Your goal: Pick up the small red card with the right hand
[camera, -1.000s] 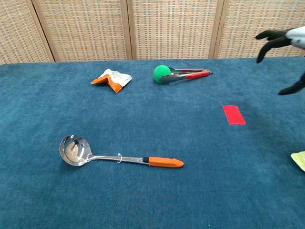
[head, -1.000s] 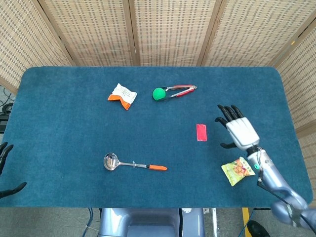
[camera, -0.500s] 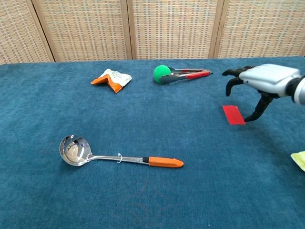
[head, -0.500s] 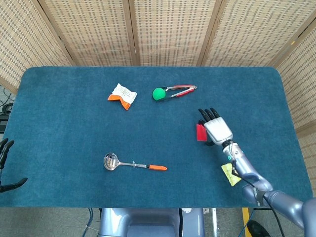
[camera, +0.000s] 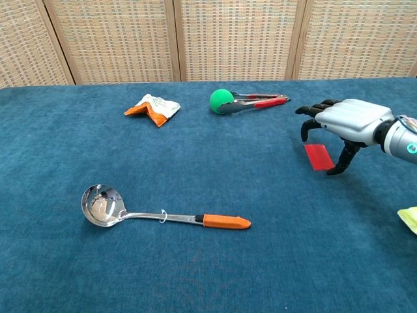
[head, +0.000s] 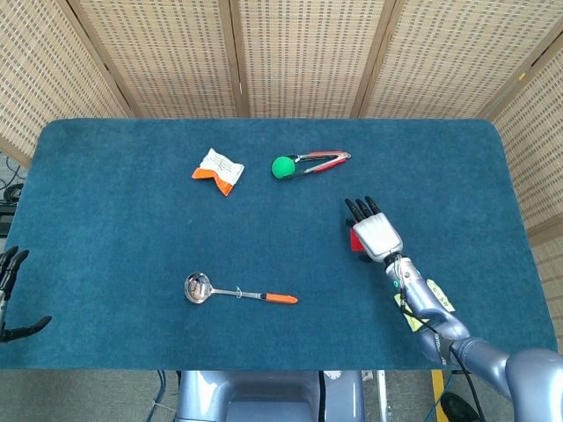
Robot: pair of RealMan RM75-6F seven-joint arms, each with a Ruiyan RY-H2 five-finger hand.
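The small red card lies flat on the blue tabletop, right of centre. My right hand hovers just above it with fingers spread and curved downward, the thumb reaching down beside the card's right edge. It holds nothing. In the head view the right hand covers most of the card, only a red sliver showing at its left. My left hand hangs off the table's left edge, fingers apart and empty.
A green ball sits in red tongs at the back. An orange-and-white packet lies back left, a ladle with an orange handle front left. A yellow snack packet lies at the right front.
My right hand has swept left from the table's right side to directly above the red card and come lower. The card has not moved. The left hand has barely shifted.
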